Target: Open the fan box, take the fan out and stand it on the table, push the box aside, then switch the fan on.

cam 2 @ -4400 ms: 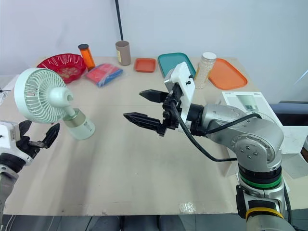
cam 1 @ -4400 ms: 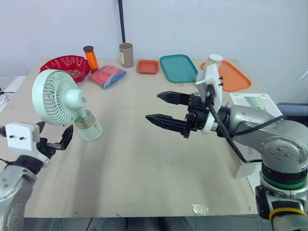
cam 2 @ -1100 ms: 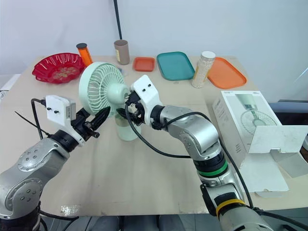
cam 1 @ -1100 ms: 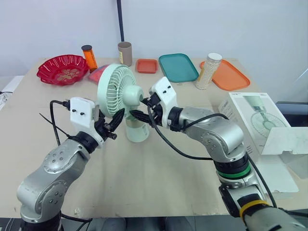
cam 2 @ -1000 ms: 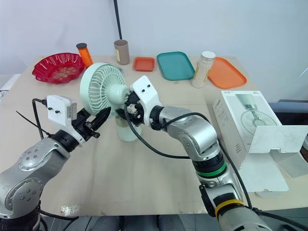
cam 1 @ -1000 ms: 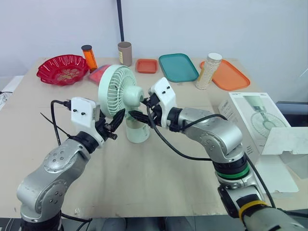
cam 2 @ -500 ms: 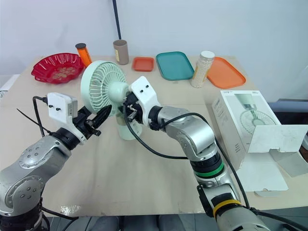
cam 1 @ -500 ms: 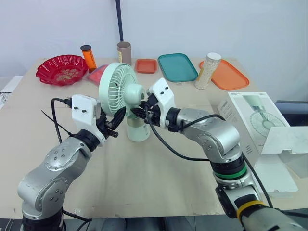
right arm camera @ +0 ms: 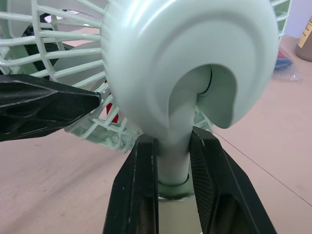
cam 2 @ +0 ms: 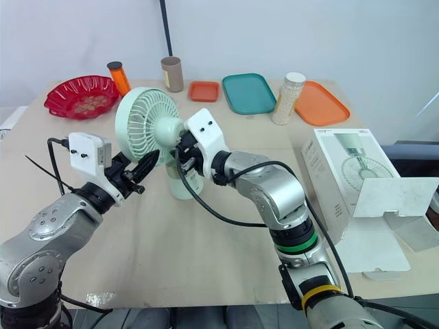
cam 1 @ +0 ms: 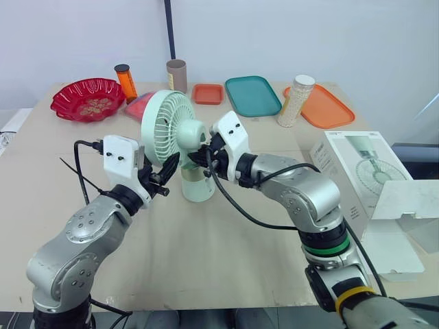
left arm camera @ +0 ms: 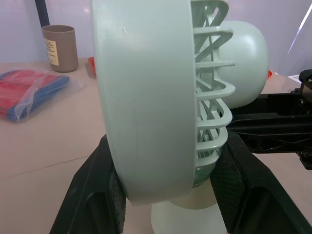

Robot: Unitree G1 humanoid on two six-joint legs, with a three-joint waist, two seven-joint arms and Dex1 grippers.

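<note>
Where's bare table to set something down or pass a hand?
Free: the near table edge between the two arms; the patch bordered by teal tray, jar, box and right arm. Crowded: the back row, red bowl to orange tray, and around the fan.

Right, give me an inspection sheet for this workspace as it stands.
Surface: tan table, nothing spilled.
Job's things: fan upright mid-table; box at the robot's right, flap open.
Clutter: along the far edge, red bowl, orange bottle, brown cup, red-blue packet, small orange tray, teal tray, jar, big orange tray.
Claws: left claw grips the fan's head; right claw clamps its neck.
Cables: left arm cable and right arm cable, both black, hang loose.
Surroundings: pale wall, dark pole behind the table.
</note>
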